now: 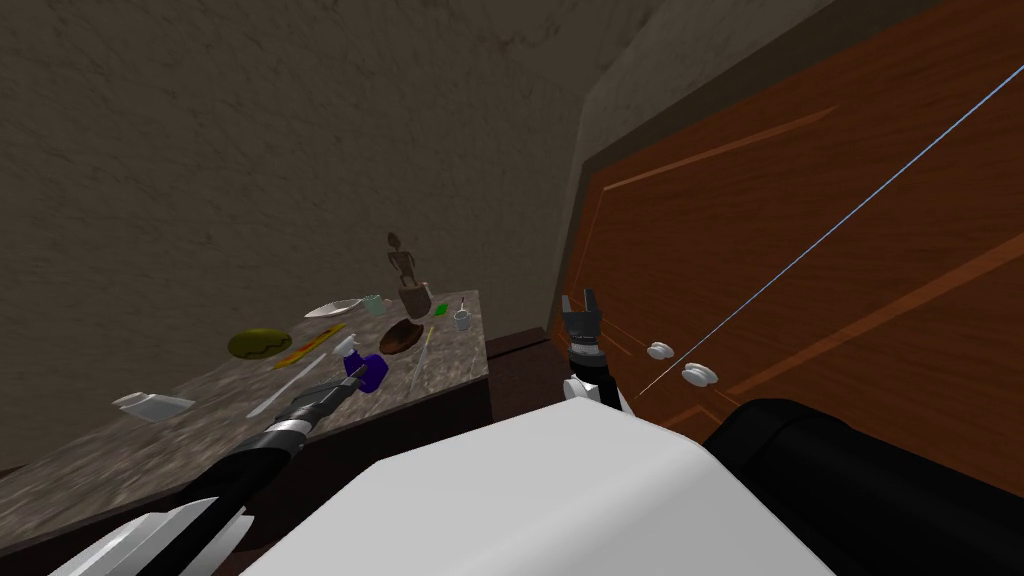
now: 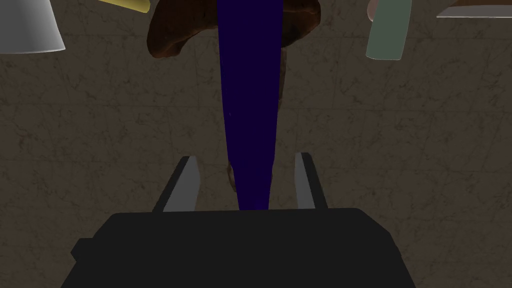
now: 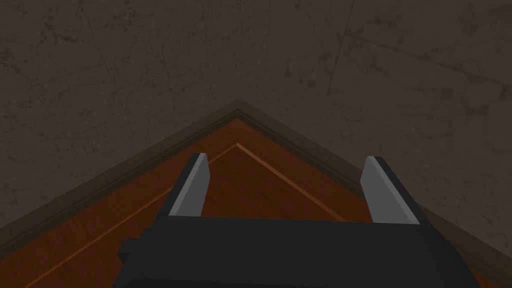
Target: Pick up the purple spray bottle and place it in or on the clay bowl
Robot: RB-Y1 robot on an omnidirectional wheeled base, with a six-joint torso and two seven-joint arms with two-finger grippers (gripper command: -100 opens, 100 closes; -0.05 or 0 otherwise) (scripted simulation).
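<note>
The purple spray bottle has a deep violet body and a white spray head; it is near the front edge of the table, just beside the brown clay bowl, on the side nearer to me. I cannot tell if its base touches the table. In the left wrist view the purple spray bottle is a long dark shape, slim at the gripper and broader farther away, and it covers the middle of the brown clay bowl.

The table has a grey speckled stone top. On it, behind the bowl, stand a dark thin figure, a pale green cup, a flat white dish and a small white cup; an olive round thing and a white box-like thing lie more to the left. Behind the table is a rough grey-brown wall; to the right is a red-brown wooden door with two white knobs.

The left gripper reaches from the lower left to the bottle on a dark forearm. The left gripper has its fingers open, with the bottle's slim part between them. The right gripper is raised before the door, well apart from the table; its fingers stand wide apart with nothing between them.
</note>
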